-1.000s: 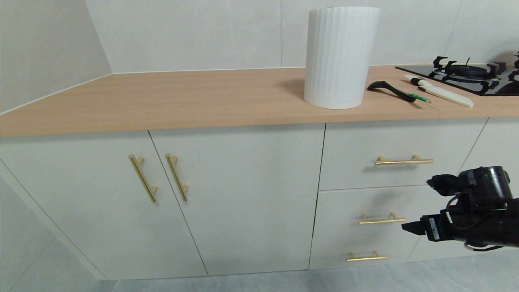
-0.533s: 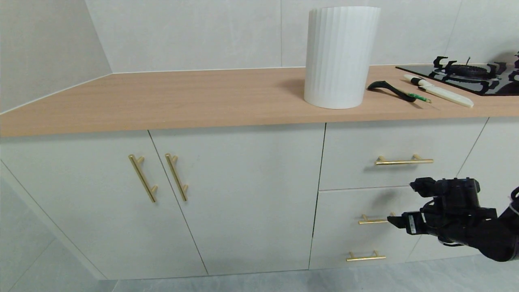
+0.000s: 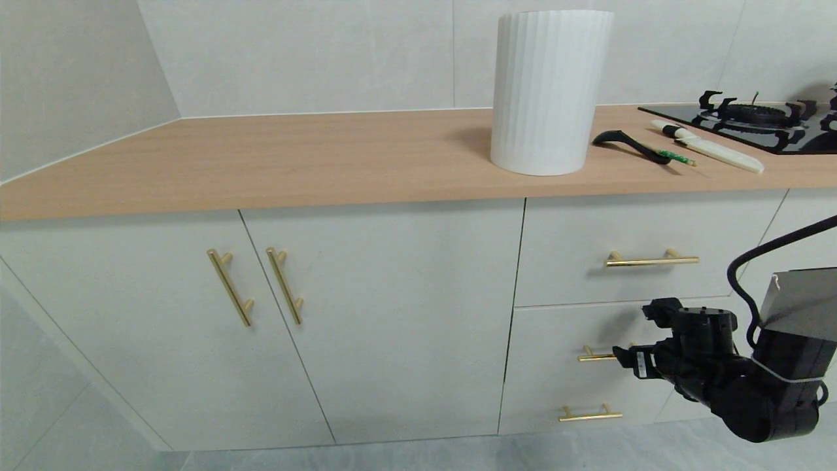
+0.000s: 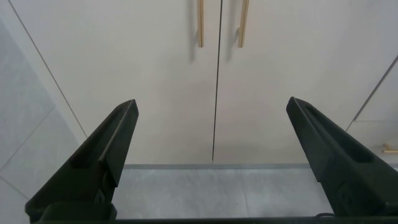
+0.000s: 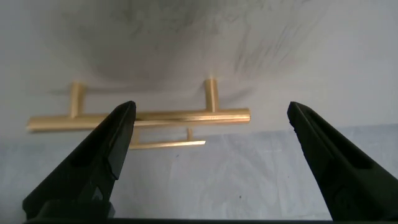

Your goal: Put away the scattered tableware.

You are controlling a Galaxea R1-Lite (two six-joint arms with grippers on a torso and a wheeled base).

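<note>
The scattered tableware lies on the bench (image 3: 294,157) in the upper right of the head view. There is a black ladle (image 3: 626,144), a thin green stick (image 3: 677,157) at its handle end, and a white knife (image 3: 713,152) just beside them. All three sit between the white ribbed tub (image 3: 549,91) and the hob (image 3: 752,121). We judge them light and stiff. The ladle and knife look smooth and may slide, so we would take each across its handle. The stick needs a fine pinch right at the bench top, and we cannot tell what it is.

The right tool (image 3: 644,335) sits low in the right of the head view, its arm reaching forward level with the middle drawer (image 3: 549,327). Its jaws are spread wide and hold nothing, with the gold bar handle (image 5: 140,117) just ahead and apart from them. The bar looks rigid and slick, and we would take it between its two posts. The jaws seem to open along the bar, so we judge that a wrist turn may be needed. The left tool (image 4: 212,106) is likewise spread wide and empty, facing the cupboard doors (image 4: 174,93) near the floor.
</note>
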